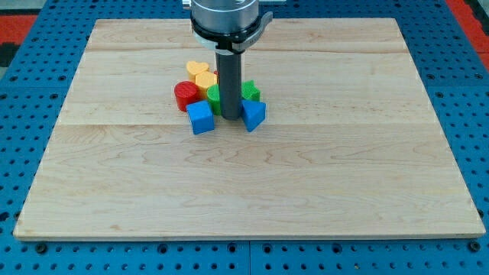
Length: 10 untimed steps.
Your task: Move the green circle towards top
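The green circle (213, 96) sits in a tight cluster of blocks on the wooden board (244, 176), partly hidden behind my rod. My tip (231, 118) rests on the board just below and right of the green circle, between the blue cube (201, 118) and the blue triangular block (254, 115). A second green block (250, 92), shape unclear, shows right of the rod. A red cylinder (185, 95) lies left of the green circle. A yellow heart (196, 69) and another yellow block (204, 79) lie above it.
The board lies on a blue perforated table (30, 92). The arm's metal mount (223, 19) hangs over the board's top edge, above the cluster. A red strip (467, 15) shows at the view's top right corner.
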Tool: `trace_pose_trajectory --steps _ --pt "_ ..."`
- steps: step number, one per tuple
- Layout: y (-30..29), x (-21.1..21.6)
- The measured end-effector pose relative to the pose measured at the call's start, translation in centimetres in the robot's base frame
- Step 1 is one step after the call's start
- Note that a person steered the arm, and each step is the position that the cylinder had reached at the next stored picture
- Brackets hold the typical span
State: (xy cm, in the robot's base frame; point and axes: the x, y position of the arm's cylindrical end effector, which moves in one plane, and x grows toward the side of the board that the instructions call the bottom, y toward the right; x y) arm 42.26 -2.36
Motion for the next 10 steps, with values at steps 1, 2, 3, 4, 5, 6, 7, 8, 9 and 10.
trace_pose_trajectory --steps 1,2,3,4,5,6,7,8,9,10 --pt "-0.2 0.5" --pt "0.3 1.8" --pt "0.3 2.9" --pt "3.2 3.9" --pt "8.1 3.9" --pt "11.6 3.6" --pt "12.3 2.8" --pt "9.2 1.7" --pt "7.0 1.6" --pt "6.5 1.6"
